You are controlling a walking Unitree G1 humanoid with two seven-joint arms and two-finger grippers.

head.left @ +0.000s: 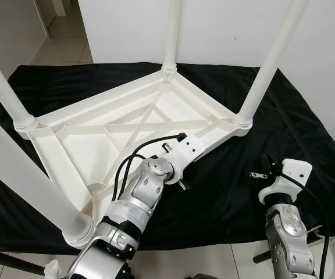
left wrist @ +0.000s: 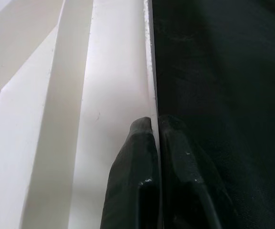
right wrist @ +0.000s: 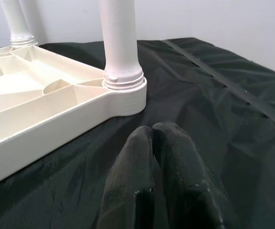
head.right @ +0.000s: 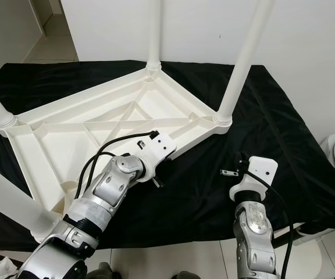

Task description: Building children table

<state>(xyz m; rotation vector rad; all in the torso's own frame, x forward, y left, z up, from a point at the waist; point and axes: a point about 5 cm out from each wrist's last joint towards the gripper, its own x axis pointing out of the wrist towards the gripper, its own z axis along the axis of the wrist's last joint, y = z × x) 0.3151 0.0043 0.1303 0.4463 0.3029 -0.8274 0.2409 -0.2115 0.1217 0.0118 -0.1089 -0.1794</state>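
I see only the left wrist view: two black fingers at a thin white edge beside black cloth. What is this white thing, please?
Observer: It is the rim of an upside-down white table top; the left gripper pinches that rim.
Operator: Are the legs mounted?
Observer: Four white legs stand up from its corners.
Operator: And the other arm?
Observer: The right gripper is shut, over the black cloth, apart from the table.

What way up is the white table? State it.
Upside down: the table rests top-down on the black cloth, ribbed underside showing, legs pointing upward.
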